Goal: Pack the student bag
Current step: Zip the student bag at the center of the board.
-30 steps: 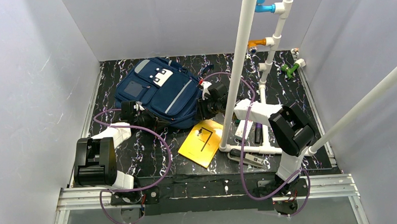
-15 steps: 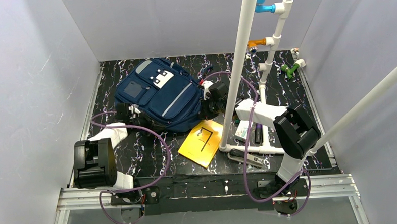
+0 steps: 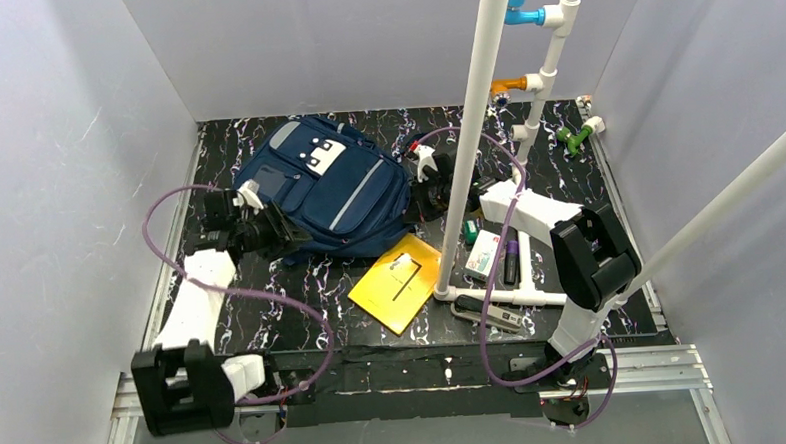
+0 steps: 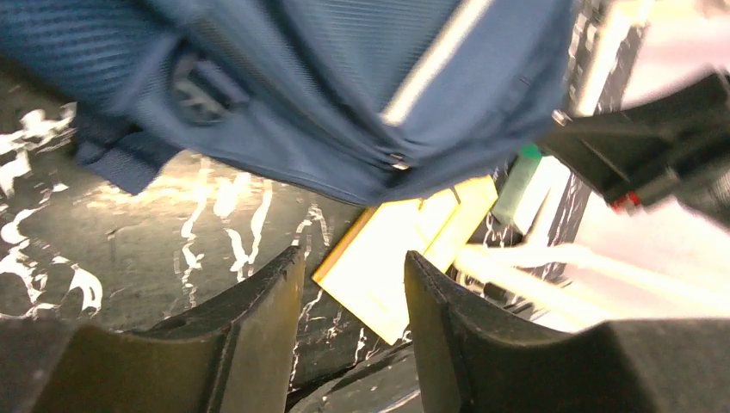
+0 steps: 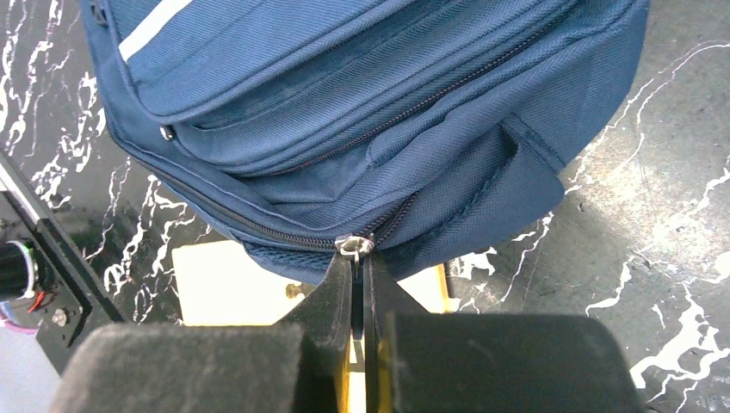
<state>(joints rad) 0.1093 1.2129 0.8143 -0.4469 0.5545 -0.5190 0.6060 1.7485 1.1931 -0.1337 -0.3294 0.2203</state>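
Task item: large navy blue fabric student bag (image 3: 328, 190) with grey reflective stripes and a white patch. It lies front face up on the rear-left part of the bench.
Bench: black surface with white marbling (image 3: 568, 186), enclosed by pale grey walls (image 3: 65, 146).
Adjacent, near side: flat yellow booklet (image 3: 397, 282), far corner at the bag's near-right edge. Cannot tell whether it is touching the bag or tucked under it.
Obstruction: white plastic pipe frame (image 3: 470, 129) stands just right of the bag. In the top view its front upright crosses the right arm and hides part of the wrist.
Frame fittings: blue fitting (image 3: 525, 16) and orange fitting (image 3: 509, 84) on the rear upright; green clip-like piece (image 3: 573, 137) beside its lower end.
Loose items at frame foot: small white box (image 3: 483, 253), dark pen-shaped stick (image 3: 511, 262), dark flat bar (image 3: 488, 316). Their kind is not legible.
Cabling: purple cable (image 3: 292, 298) loops over the bench beside the left arm.
Left pincer (image 4: 353, 258): at the bag's near-left edge. Jaws are parted to a moderate gap with nothing between them. The fabric lies just ahead and is not touched in the wrist view.
Right pincer (image 5: 357, 262): at the bag's right side. Fingers are pressed together and clamped on the silver metal zip pull (image 5: 354, 246) at the bag's edge seam.
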